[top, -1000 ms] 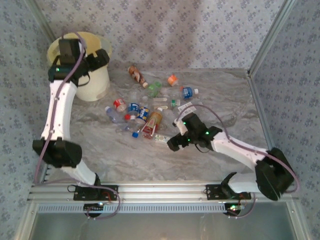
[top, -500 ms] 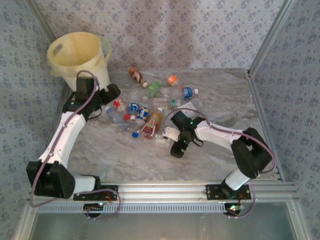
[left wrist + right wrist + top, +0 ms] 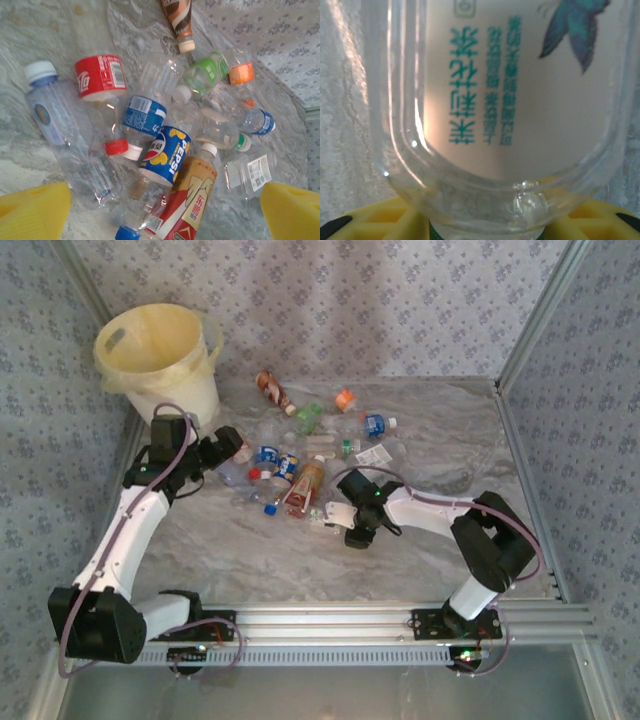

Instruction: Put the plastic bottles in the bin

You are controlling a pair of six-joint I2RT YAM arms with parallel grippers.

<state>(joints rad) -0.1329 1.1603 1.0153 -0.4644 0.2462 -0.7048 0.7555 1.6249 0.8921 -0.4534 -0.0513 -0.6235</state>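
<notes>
**Our spread fingers frame a heap of bottles**

Our left gripper hangs with its yellow pads set wide apart. Straight ahead of the gap lie the Pepsi bottle and a tan-and-red labelled bottle, touching. Just ahead of one pad lies a clear white-capped bottle, with a red-labelled bottle beyond it. Farthest from us, a brown bottle rests on the marbled table.

The clear plastic bottle with teal print on its pale label runs past the right wrist view's top edge, its green neck cut at the bottom. From above, the right gripper is too small to show how its jaws stand.
</notes>
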